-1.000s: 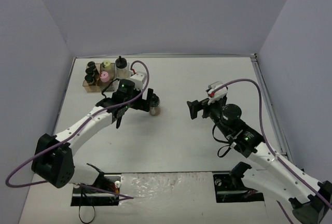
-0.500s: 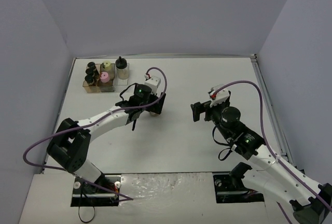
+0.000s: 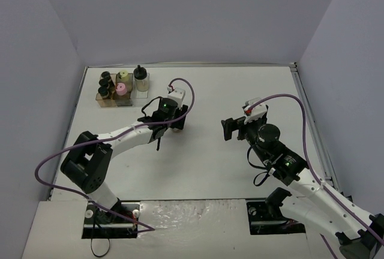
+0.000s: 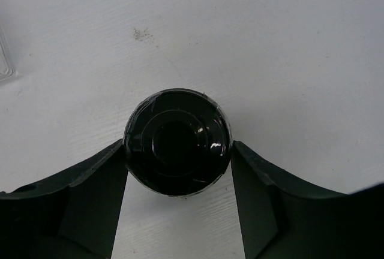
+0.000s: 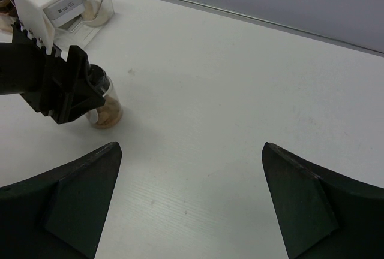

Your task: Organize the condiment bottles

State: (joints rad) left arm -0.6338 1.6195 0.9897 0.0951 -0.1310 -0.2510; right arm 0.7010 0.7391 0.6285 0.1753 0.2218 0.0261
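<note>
— Since the coming move turns on where the loose one sits, where is it against the left gripper point(image 4: 177, 151)?

— Right between its fingers. The small round clear bottle point(image 4: 177, 133) with the black knob cap stands upright on the white table point(image 4: 270, 31), long axis vertical, and the left wrist view looks straight down onto the cap. Both black fingers point(image 4: 90, 193) touch its sides, so the left gripper is closed in around its width. The right wrist view shows its base on the table, so I judge it gripped but not lifted.

— And the right gripper point(image 5: 189, 199)?

— Spread wide, with nothing between its jaws, and well apart from the bottle, off to its right. The left arm is plainly the nearer one.

— Which way must the bottle go?

— Toward the three-section plastic tray point(image 3: 102, 100) of brown, grey and clear compartments. From the left gripper it lies farther from the bases and to the left, near but not touching. The other spice bottles stand in it, among them a pink-capped bottle point(image 3: 120, 88) and a matching knob-capped bottle point(image 3: 140, 78) in the clear section.

— So lift, then carry far-left?

— That is my reading: straight up along the upright axis first, high enough to pass the tray wall. Whether there is room beside its twin I cannot tell.
</note>
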